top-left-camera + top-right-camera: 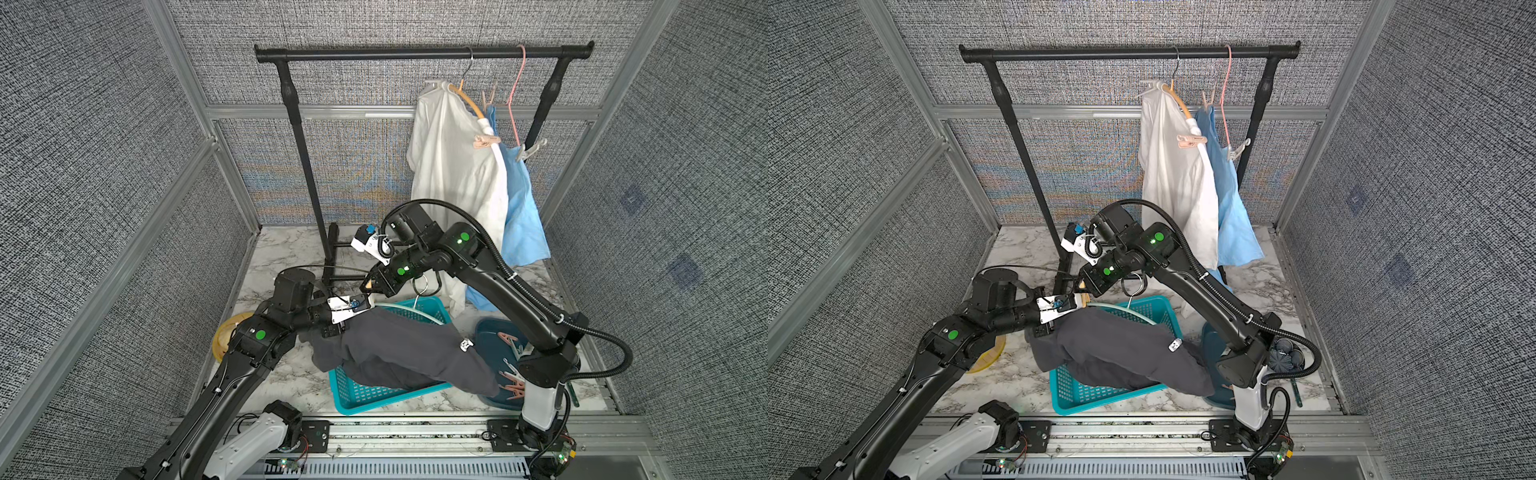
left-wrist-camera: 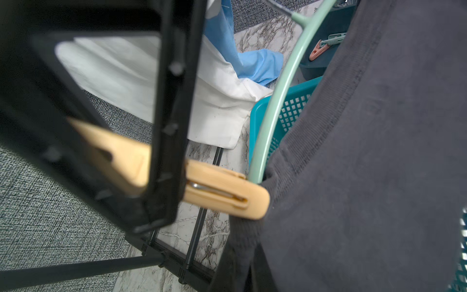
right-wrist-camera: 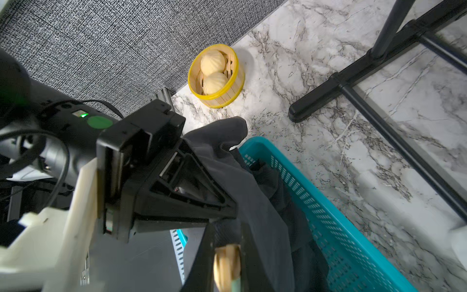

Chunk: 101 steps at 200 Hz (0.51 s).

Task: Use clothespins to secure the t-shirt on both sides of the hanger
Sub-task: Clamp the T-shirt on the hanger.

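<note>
A dark grey t-shirt (image 1: 399, 349) hangs on a mint-green hanger (image 2: 275, 101) over the teal basket (image 1: 365, 395). My left gripper (image 3: 228, 212) is shut on the t-shirt's shoulder, and cloth drapes over its fingers. My right gripper (image 1: 370, 284) is shut on the tail of a beige clothespin (image 2: 222, 194). The pin's nose touches the hanger where the shirt's edge meets it. Whether it clamps the cloth is hidden. More clothespins (image 1: 513, 380), mostly salmon-pink, lie in a dark blue tray (image 1: 490, 332) beside the right arm.
A black clothes rack (image 1: 424, 52) stands at the back, and its foot (image 3: 328, 93) rests on the marble close to the basket. A white shirt (image 1: 453, 166) and a blue shirt (image 1: 519, 199) hang pinned at its right end. A yellow steamer with buns (image 3: 216, 75) sits by the left wall.
</note>
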{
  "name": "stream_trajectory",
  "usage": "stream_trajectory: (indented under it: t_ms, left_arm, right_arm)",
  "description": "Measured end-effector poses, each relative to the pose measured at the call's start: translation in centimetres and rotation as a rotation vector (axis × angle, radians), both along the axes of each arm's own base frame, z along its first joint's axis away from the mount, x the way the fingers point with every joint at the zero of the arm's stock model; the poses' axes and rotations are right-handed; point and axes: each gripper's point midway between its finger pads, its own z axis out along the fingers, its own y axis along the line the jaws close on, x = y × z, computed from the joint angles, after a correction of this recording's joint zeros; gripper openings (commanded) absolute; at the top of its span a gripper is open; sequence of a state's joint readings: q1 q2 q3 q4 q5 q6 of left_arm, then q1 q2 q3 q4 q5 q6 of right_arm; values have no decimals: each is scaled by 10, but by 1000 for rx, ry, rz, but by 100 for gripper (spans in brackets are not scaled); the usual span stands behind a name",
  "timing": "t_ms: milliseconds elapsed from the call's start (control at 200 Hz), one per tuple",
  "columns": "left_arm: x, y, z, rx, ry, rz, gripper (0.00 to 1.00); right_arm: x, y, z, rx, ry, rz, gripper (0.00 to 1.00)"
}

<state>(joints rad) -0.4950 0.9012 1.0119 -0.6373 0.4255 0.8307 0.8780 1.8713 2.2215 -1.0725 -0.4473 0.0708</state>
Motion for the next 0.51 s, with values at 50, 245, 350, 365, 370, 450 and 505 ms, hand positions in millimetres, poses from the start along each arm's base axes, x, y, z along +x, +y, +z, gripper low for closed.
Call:
stream_trajectory:
  t_ms: [50, 245, 350, 365, 370, 450, 505]
  left_arm:
    - [0, 0, 0, -1, -2, 1, 0]
    - [0, 1, 0, 2, 1, 4, 0]
    - [-2, 3, -5, 16, 22, 8, 0]
    - [-2, 3, -6, 18, 26, 9, 0]
    - [-2, 3, -6, 19, 28, 9, 0]
    - [-3, 4, -9, 22, 37, 18, 0]
    - [-3, 6, -10, 21, 44, 29, 0]
  right_arm:
    - [-1, 0, 3, 20, -15, 2, 0]
    - [-5, 8, -8, 50, -41, 36, 0]
    - [-7, 13, -13, 54, -50, 53, 0]
    - [-8, 14, -14, 55, -54, 56, 0]
    - [-8, 14, -14, 55, -54, 56, 0]
    - [-10, 17, -17, 47, -83, 74, 0]
    - [-11, 18, -18, 37, -107, 83, 0]
